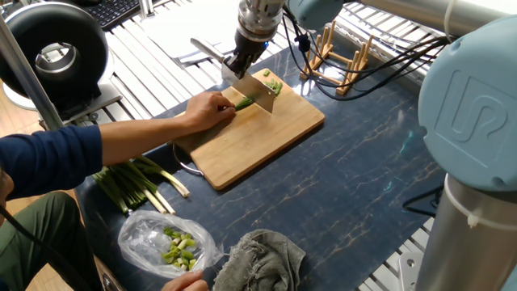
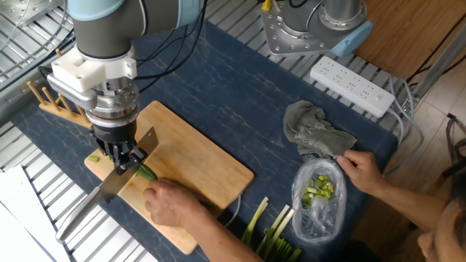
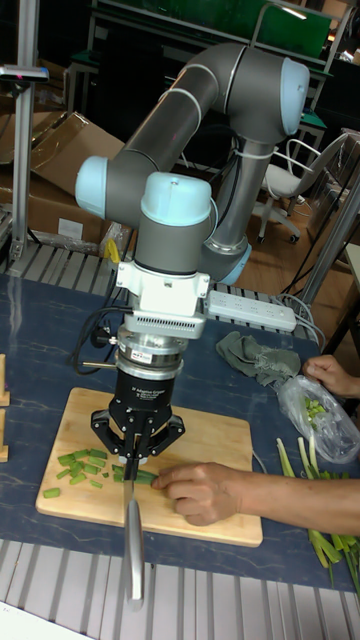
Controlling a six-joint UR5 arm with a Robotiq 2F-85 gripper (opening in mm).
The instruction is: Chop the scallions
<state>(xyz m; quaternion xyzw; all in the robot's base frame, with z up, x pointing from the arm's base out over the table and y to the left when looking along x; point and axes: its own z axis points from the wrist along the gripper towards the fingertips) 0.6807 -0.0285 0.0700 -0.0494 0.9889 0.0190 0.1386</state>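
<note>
Crosswise to the lie of the scallions [image 1: 245, 103], gripped the knife [image 1: 257, 87] in the clamped tool [image 3: 135, 462], just beside the steadying hand [image 1: 208, 109].

The gripper [image 3: 135, 447] apparently clamps a knife [image 3: 133, 535] over scallions [image 3: 141, 477] a hand [image 3: 205, 493] pins.

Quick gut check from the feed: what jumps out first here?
The pincer shut on a knife, its blade down on the scallions on the cutting board. A person's hand pins the stalks right beside the blade. Cut green bits lie at the board's far end.
</note>
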